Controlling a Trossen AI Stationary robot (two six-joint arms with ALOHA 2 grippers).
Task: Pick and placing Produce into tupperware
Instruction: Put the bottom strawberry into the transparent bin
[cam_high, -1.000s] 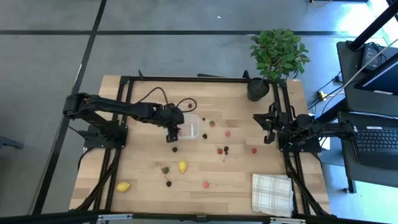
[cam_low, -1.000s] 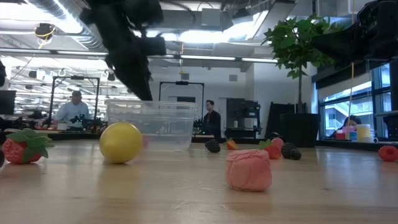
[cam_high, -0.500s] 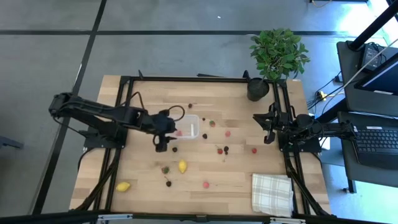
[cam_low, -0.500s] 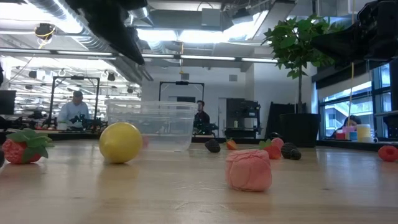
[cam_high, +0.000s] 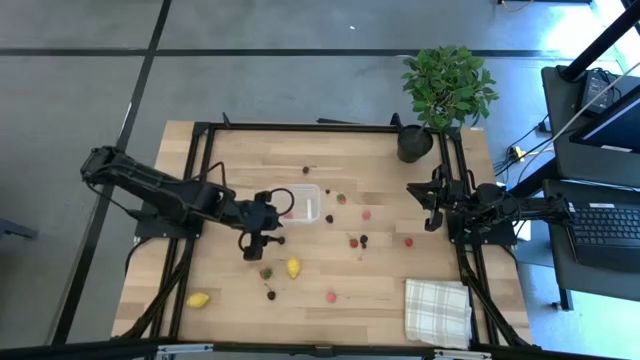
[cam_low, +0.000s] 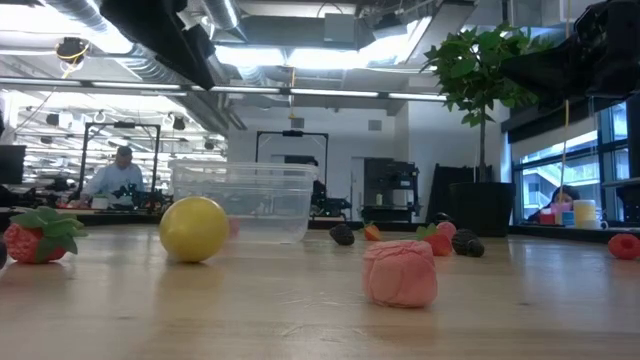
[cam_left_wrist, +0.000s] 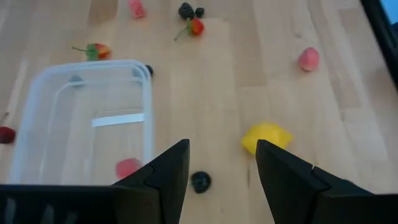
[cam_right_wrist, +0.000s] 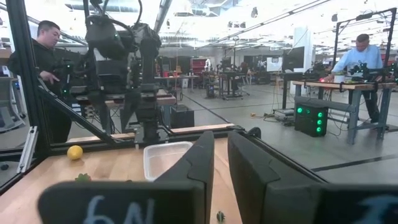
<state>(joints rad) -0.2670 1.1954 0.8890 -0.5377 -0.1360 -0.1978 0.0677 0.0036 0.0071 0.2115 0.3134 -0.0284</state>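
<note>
The clear tupperware (cam_high: 310, 200) stands on the table a little behind its middle, and in the left wrist view the tupperware (cam_left_wrist: 43, 99) has one pink-red piece (cam_left_wrist: 127, 167) lying in it. Produce is scattered around it: a yellow lemon (cam_high: 293, 267), a second lemon (cam_high: 198, 299), a dark berry (cam_left_wrist: 200, 181) and several red and dark pieces (cam_high: 355, 240). My left gripper (cam_high: 251, 248) hangs open and empty above the table, near-left of the tub, with the dark berry on the table just beyond its fingers. My right gripper (cam_high: 430, 208) waits shut at the right edge.
A potted plant (cam_high: 440, 90) stands at the far right corner, and a checked cloth (cam_high: 437, 310) lies at the near right. Black frame rails (cam_high: 200, 160) run along both sides. In the low view a pink piece (cam_low: 400, 272) and a strawberry (cam_low: 35, 235) lie near the front.
My left gripper has drawn back from over the tub's near-left corner toward the table's near-left and has risen toward the top of the low view, turning a little. Its jaws keep the same gap. The pink-red piece in the tub now shows.
</note>
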